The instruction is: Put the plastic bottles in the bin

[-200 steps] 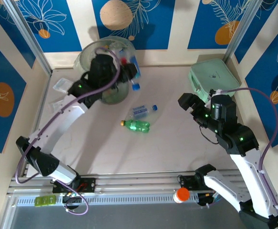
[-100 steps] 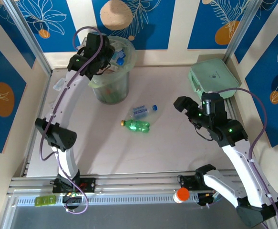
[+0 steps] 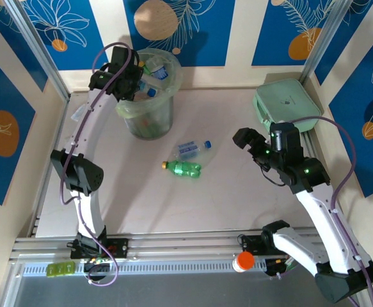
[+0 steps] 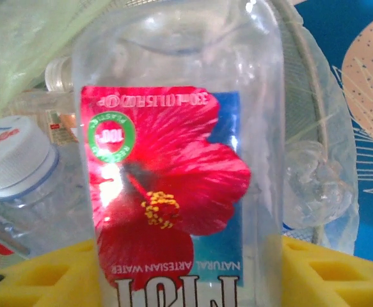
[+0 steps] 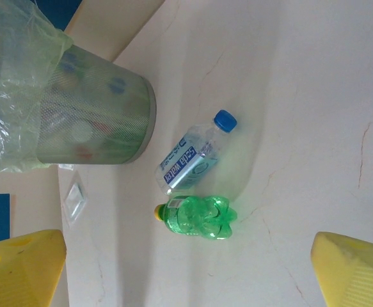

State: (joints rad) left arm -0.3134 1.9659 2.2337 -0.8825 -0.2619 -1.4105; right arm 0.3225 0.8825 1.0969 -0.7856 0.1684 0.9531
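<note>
My left gripper [image 3: 135, 80] hangs over the mouth of the bin [image 3: 151, 121]. Its yellow fingers [image 4: 39, 275] grip a clear bottle with a red flower label [image 4: 173, 179], which sits between them above the bin's liner [image 4: 314, 128]. Other bottles lie inside, one with a white cap [image 4: 13, 153]. On the table lie a clear blue-capped bottle [image 3: 192, 148] [image 5: 192, 157] and a green yellow-capped bottle [image 3: 183, 168] [image 5: 199, 217]. My right gripper [image 3: 247, 142] [image 5: 189, 268] hovers open to their right, holding nothing. The bin [image 5: 96, 121] stands beyond them.
A flat mint-green case [image 3: 285, 105] rests at the back right. Clear square packets [image 3: 82, 114] [image 5: 75, 201] lie left of the bin by the wall. An orange-capped item [image 3: 244, 261] sits on the front rail.
The left arm swung the flower-label bottle from the right edge of the bin in over its mouth. The right arm shifted slightly left.
</note>
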